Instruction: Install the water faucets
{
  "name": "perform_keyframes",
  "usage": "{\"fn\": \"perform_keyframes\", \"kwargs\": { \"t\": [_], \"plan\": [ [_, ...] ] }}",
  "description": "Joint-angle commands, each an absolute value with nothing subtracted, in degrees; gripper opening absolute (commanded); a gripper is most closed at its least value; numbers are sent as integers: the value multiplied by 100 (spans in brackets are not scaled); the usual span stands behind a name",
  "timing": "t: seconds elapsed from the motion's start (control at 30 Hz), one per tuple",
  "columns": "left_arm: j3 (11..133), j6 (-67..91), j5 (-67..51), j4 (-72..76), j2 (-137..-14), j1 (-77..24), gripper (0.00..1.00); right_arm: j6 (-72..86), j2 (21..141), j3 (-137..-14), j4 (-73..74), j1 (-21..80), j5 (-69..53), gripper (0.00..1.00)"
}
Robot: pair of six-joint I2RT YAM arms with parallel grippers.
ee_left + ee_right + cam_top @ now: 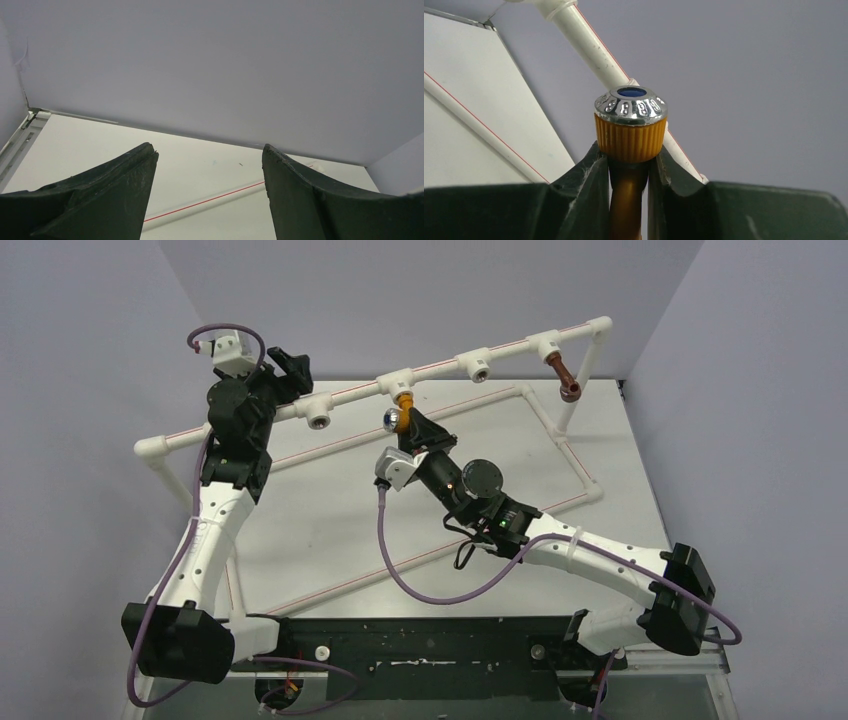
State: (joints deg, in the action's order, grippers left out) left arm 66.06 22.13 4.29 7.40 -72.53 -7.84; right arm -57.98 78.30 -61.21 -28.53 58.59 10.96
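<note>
The right tool (629, 165) grips the orange-yellow faucet (630, 131) by its neck, long axis running up to the top-centre tee socket (398, 383); the left tool (207, 150) gapes empty.

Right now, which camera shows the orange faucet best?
Right wrist: the orange faucet sits close up, ribbed collar and silver cap clear, its stem clamped in the right tool. Top external shows the faucet small under the white pipe. Left wrist misses it.

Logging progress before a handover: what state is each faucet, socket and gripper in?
orange-yellow faucet: at the second tee socket, gripped below its cap.
reddish-brown faucet: hanging from the rightmost tee socket, ungripped.
first tee socket: empty.
third tee socket: empty.
right gripper: shut on the orange-yellow faucet.
left gripper: open, empty.
</note>
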Motion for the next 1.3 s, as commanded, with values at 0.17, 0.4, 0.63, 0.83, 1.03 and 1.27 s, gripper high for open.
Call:
{"fn": "perform_keyframes", "kwargs": {
  "t": [0.17, 0.4, 0.63, 0.83, 1.03, 1.27],
  "plan": [
    [5737, 1959, -580, -2188, -8165, -1197, 74, -3586, 7871, -6280, -4280, 5818, 1815, 0],
    [5738, 1960, -580, -2188, -8165, -1202, 74, -1035, 7969, -6101, -4810, 5819, 3123, 0],
    [5740, 1960, -596, -2189, -8165, -1196, 74, 1500, 7977, -6019, -4719, 5847, 4047, 0],
    [5744, 1955, -602, -2188, -8132, -1195, 74, 3757, 7860, -5977, -4126, 5871, 4357, 0],
    [5738, 1959, -606, -2189, -8130, -1204, 74, 6379, 7690, -6227, -2457, 5977, 4579, 0],
    [5737, 1960, -599, -2187, -8130, -1196, 74, 8927, 7686, -6846, -483, 6089, 3803, 0]
  ]
}}
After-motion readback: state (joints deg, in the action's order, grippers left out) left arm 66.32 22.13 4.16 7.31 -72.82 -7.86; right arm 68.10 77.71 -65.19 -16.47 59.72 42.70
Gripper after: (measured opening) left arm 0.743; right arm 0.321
